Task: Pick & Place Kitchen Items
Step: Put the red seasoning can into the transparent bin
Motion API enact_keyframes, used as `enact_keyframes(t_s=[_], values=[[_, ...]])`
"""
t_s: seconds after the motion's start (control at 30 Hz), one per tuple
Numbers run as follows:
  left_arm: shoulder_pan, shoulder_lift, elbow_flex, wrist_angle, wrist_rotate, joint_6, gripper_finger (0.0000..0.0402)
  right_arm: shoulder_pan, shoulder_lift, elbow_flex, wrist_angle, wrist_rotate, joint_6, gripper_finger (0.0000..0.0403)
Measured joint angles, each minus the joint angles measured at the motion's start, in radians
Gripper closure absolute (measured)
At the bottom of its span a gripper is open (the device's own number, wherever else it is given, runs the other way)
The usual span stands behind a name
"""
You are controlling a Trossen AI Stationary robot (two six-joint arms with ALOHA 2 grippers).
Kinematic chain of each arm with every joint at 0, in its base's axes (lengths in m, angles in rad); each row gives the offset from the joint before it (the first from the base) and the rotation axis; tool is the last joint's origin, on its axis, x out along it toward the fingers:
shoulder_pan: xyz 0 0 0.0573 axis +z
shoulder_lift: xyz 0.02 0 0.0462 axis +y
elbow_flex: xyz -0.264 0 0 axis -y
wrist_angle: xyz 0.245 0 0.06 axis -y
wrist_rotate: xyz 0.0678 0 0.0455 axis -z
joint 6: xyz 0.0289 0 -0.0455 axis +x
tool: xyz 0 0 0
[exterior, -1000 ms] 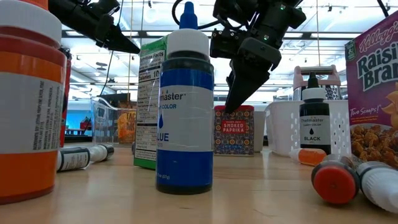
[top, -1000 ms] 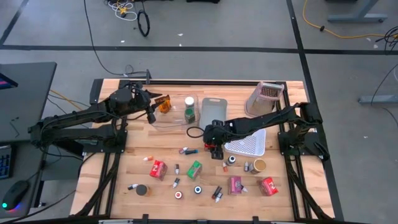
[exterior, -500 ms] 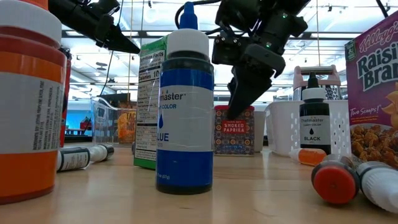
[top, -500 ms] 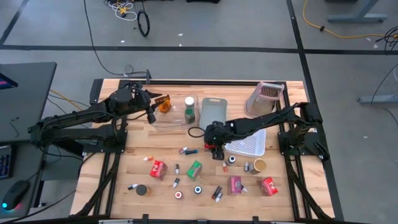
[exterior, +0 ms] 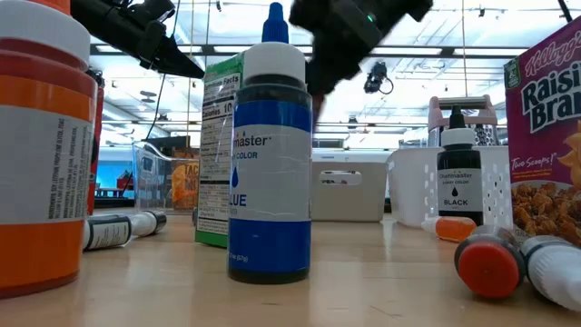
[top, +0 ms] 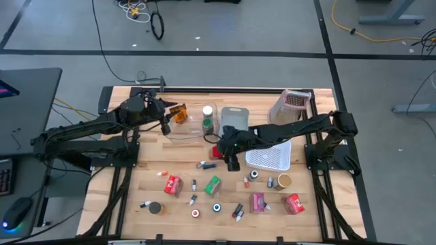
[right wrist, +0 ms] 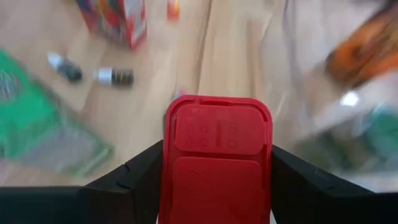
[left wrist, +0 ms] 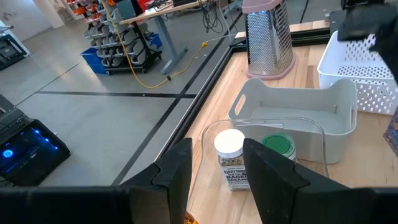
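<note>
My right gripper (top: 229, 156) hovers over the middle of the table, shut on a small tin with a red lid (right wrist: 217, 162). In the low view it shows only as a dark blur (exterior: 345, 32) at the top, and the tin is mostly hidden behind the blue bottle. My left gripper (top: 163, 120) waits open above the clear bin (top: 178, 133) at the far left. That bin holds a white-lidded jar (left wrist: 230, 158) and a green-lidded jar (left wrist: 277, 146), both upright. Red boxes (top: 173, 184), a green box (top: 213, 185), a pink box (top: 258, 202) and tiny bottles lie on the near half. My right gripper pinches the tin between its two fingers (right wrist: 127, 180), one on each of two opposite side walls just below the red lid (right wrist: 217, 134). The lid faces the wrist camera, and the tin is lifted clear of the table.
A grey bin (top: 233, 121) stands beside the clear bin, and a white perforated bin (top: 271, 158) lies right of my right gripper. A metal grater (top: 289, 105) is at the far right. In the low view a blue colour bottle (exterior: 270, 163) and an orange jar (exterior: 41, 154) stand close.
My right gripper came down on the red tin standing on the table, then lifted it clear and carried it up and a little toward the table's left, toward the clear bin. The tin has left its spot in front of the grey bin.
</note>
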Motion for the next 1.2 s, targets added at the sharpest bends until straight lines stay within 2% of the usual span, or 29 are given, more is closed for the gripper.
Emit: enact_keyframes(t_s=[0.2,0.4,0.53,0.83,1.2], values=[[0.0,0.0,0.0,0.0,0.0,0.0,0.0248,-0.022,0.0,0.084,0.047,-0.024,-0.158,0.0166],[0.0,0.0,0.0,0.0,0.0,-0.001,0.0248,-0.069,0.005,0.097,0.198,-0.065,-0.3,0.0165],[0.0,0.0,0.0,0.0,0.0,-0.002,0.0248,-0.12,0.032,0.097,0.231,-0.128,-0.314,0.0165],[0.0,0.0,0.0,0.001,0.0,-0.005,0.0248,-0.228,0.092,0.096,0.176,-0.225,-0.321,0.0165],[0.0,0.0,0.0,0.0,0.0,-0.027,0.0248,-0.273,0.131,0.096,0.151,-0.281,-0.334,0.0164]])
